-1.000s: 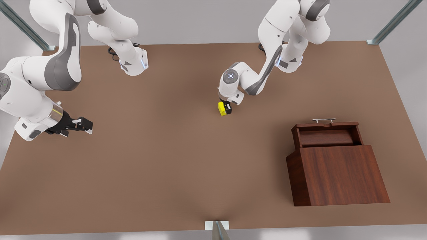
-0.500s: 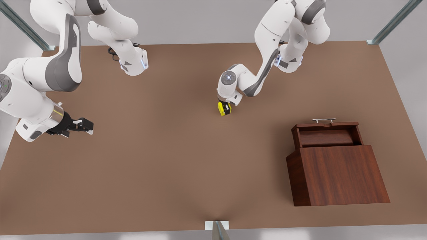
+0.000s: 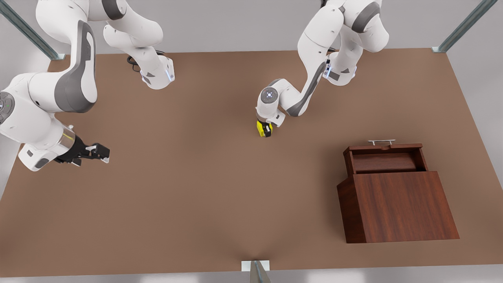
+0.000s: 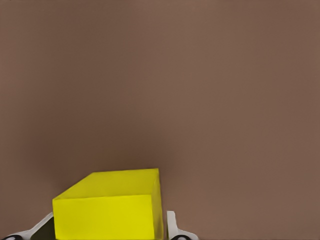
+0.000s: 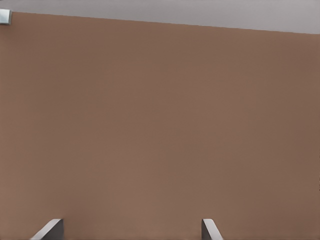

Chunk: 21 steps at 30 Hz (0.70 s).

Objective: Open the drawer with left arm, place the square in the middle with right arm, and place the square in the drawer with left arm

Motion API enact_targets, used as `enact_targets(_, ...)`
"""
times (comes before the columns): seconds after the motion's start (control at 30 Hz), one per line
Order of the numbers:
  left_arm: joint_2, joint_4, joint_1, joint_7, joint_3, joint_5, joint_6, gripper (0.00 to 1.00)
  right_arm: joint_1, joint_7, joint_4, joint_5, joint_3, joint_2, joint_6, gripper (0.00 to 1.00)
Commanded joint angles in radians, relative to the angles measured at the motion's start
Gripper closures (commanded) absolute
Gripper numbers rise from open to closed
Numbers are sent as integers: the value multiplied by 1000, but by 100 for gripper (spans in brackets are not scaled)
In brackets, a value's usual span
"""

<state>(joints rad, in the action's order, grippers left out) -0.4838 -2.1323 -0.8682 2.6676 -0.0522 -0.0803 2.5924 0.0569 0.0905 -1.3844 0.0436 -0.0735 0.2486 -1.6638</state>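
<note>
Left gripper [image 3: 266, 129] is sitting near the table's middle, fingers [image 4: 172, 226] clamped on both sides of the square [image 3: 261, 128], a yellow cube; whether it is resting on the tabletop [image 3: 196, 188] or just above cannot be told. Right gripper [image 3: 98, 151] is waiting at the front view's left, fingers [image 5: 207, 229] spread apart, gripping nothing. The drawer [image 3: 385, 159] is standing pulled out of the wooden box [image 3: 397, 206] at the front view's right, silver handle [image 3: 381, 141] facing the arms, well apart from the cube.
</note>
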Motion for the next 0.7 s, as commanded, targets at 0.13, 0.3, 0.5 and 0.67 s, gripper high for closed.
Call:
enact_targets(0.13,-2,0,-5,0,0,2,0,21,-40,-2,-2,-2,-6,17,-60,0)
enact_targets(0.3,-10,0,-8,0,2,2,0,30,-65,11,-19,-1,-6,17,-54,0)
enact_targets(0.5,-2,2,-5,-2,3,2,-2,33,-49,9,-25,1,8,12,-48,0)
enact_targets(0.67,5,2,5,-5,3,2,-3,35,-51,8,-28,1,8,17,-59,0)
